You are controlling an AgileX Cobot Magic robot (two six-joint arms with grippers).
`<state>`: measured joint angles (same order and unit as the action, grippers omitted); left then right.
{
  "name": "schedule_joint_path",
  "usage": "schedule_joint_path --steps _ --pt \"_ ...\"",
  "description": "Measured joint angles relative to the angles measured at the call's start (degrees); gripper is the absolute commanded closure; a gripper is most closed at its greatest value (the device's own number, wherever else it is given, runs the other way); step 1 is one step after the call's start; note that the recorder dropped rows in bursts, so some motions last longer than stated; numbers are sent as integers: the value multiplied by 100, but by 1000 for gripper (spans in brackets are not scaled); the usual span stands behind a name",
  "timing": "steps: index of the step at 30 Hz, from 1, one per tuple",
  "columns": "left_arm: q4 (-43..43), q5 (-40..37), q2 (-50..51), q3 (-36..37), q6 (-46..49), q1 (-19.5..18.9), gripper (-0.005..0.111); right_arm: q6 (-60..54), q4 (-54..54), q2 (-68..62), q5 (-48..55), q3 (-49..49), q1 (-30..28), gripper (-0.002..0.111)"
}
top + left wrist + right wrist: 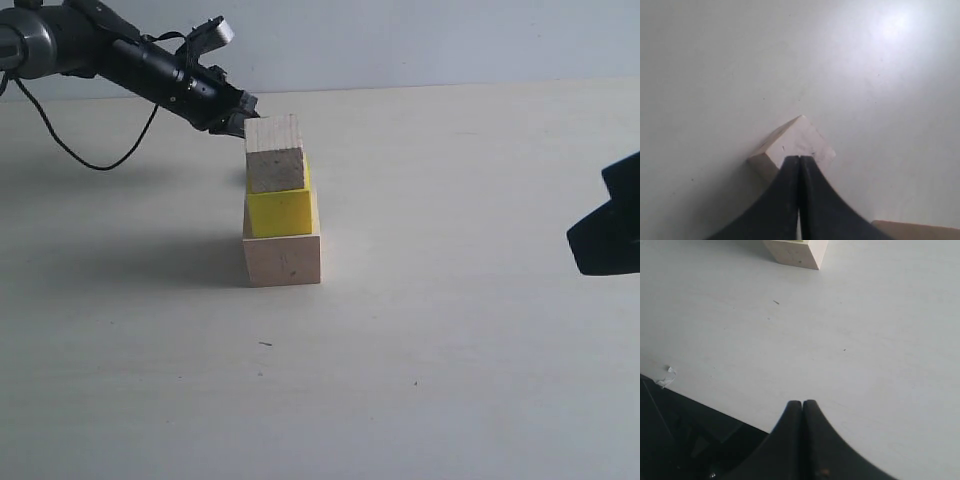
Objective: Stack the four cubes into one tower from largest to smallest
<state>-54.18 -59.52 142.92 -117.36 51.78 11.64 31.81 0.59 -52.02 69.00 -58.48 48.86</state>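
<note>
Altogether I count four cubes and two grippers. Three cubes stand as one tower [285, 222] near the middle of the table [450, 360]. The largest cube [283, 259], of pale bare wood, is the base. The yellow cube [281, 211] sits on it, and a smaller wood cube [274, 156] is on top, set toward the left side of the yellow one. The fourth cube [799, 141], also pale wood, stands alone on the table and is not on the tower.

The table is wide, pale and matte. Behind its far edge is a plain light wall [450, 40].

The left gripper [238, 118] is up beside the top cube, just behind it. Its claw is pressed together and holds nothing. The right gripper [605, 225] is at the right edge, well apart from the tower, and its claw is also closed and empty.

Only the left wrist view shows the fourth cube, just beyond the closed tips of the left gripper [799, 159]. In the exterior view I cannot find this cube. The right wrist view shows the joined fingers of the right gripper [802, 403], the near table edge with dark space under it, and only a lower corner of the largest cube [796, 252].
</note>
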Motion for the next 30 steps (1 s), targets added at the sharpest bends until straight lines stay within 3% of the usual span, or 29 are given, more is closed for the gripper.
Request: schedule_joint_path --steps 12,30 --pt "-51 203 26 0 74 381 107 0 13 0 0 0 0 108" --pt "113 318 223 0 -107 392 107 0 98 0 0 0 0 108"
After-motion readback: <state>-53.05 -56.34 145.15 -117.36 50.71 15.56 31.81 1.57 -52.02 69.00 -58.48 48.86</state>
